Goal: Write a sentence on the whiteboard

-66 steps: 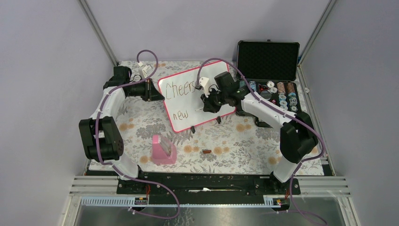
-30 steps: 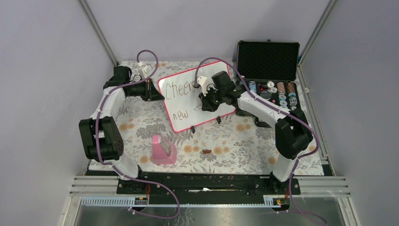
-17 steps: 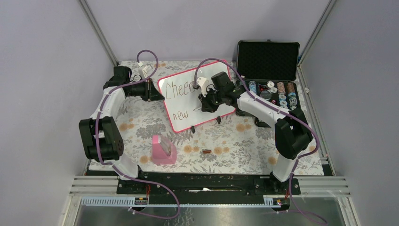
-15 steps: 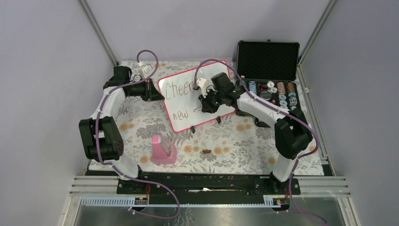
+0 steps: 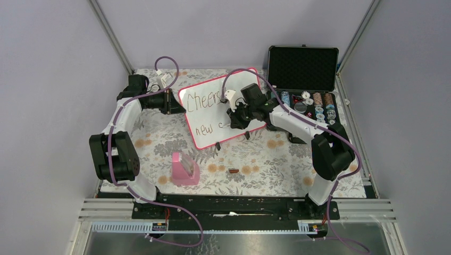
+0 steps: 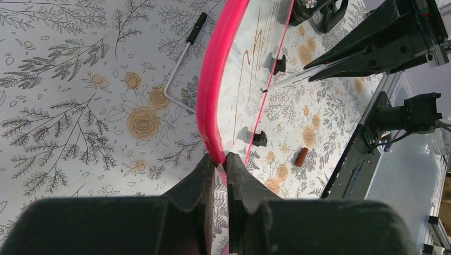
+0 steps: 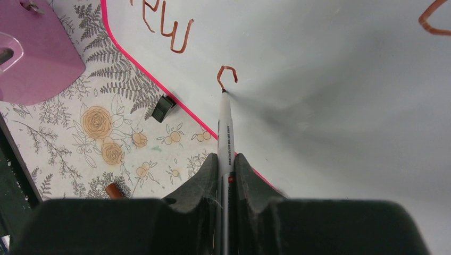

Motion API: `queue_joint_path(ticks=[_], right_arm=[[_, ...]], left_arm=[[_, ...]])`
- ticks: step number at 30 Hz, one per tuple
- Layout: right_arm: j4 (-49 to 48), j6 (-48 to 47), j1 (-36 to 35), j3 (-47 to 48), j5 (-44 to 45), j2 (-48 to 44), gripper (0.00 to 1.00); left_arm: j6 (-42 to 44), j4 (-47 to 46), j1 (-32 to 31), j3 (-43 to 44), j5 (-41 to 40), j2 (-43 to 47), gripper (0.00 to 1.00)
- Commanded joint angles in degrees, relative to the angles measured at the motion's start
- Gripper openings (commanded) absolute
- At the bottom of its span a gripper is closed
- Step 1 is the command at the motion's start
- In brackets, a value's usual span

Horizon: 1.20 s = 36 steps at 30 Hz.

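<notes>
Your right gripper [image 7: 226, 158] pinches the marker [image 7: 224, 122] mid-letter after "new" on the whiteboard [image 7: 330, 106]; next stroke needs steady contact.

The whiteboard [image 5: 210, 114] has a glossy white face, a pink-red frame and black feet. The sentence [image 5: 205, 99] is in thin strokes, dark in the top view and reddish-brown in the right wrist view. The marker [image 7: 225, 125] has a light grey barrel with black print and a dark tip. The worktop [image 5: 266, 159] carries a white cloth printed with grey ferns and tan-orange roses. The left end effector [image 6: 219, 159] and right end effector [image 7: 226, 159] are black. The cable [image 5: 166, 59] is purple, the case [image 5: 303, 68] black, the stand [image 5: 184, 169] pink.
</notes>
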State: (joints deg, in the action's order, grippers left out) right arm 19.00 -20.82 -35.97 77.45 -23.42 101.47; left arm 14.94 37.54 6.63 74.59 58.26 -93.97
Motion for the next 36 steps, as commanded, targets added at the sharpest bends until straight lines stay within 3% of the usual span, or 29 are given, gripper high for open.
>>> queue_joint_path(ticks=[1, 27, 36], right_arm=[[-0.8, -1.2, 0.9, -1.0, 2.3, -2.0, 0.0], [-0.2, 0.6, -2.9, 3.2, -1.0, 1.2, 0.0], [1.0, 1.2, -1.5, 1.5, -5.7, -4.1, 0.0]], left_arm=[[1.4, -3.3, -0.2, 2.1, -0.2, 0.8, 0.0], [1.5, -3.4, -0.2, 2.3, -0.3, 0.9, 0.0], [1.4, -3.4, -0.2, 2.4, -0.3, 1.2, 0.0]])
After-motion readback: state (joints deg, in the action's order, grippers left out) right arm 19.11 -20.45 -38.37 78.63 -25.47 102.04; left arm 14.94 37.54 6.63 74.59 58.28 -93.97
